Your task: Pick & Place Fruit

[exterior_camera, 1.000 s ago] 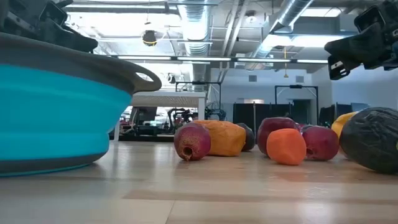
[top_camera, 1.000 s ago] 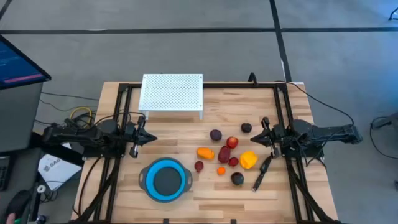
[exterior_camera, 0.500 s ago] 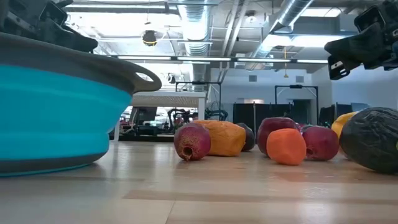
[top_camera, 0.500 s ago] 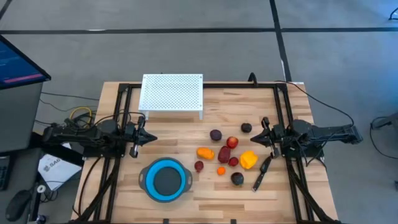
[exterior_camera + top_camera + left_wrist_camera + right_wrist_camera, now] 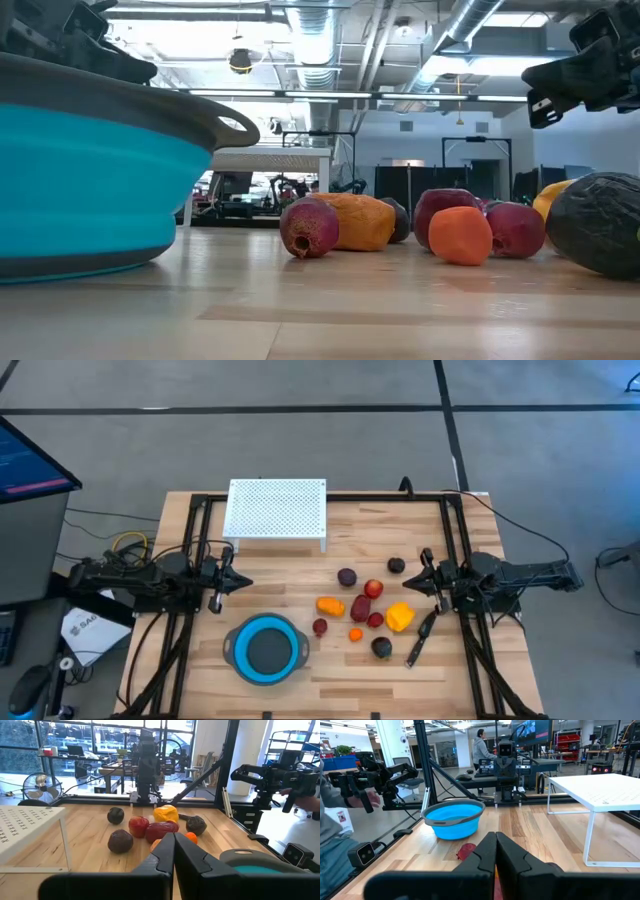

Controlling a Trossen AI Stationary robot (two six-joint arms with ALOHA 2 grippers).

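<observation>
Several toy fruit pieces lie on the table's right half: a dark purple one [image 5: 347,577], a red one [image 5: 374,589], an orange one [image 5: 330,605], the larger yellow one [image 5: 400,617] and a dark one [image 5: 381,648]. My left gripper [image 5: 245,583] hovers shut near the table's left edge, above the blue bowl [image 5: 265,648] in the picture. Its shut fingers [image 5: 165,851] point at the fruit [image 5: 138,826]. My right gripper [image 5: 408,587] is shut just right of the fruit cluster, pointing left; its fingers [image 5: 487,851] face the bowl [image 5: 454,817]. Neither touches anything.
A white perforated rack [image 5: 277,513] stands at the far edge. A slim black-handled knife [image 5: 420,640] lies right of the fruit. Black frame rails [image 5: 190,560] run along both table sides. A person's sleeve [image 5: 330,825] shows beyond the table.
</observation>
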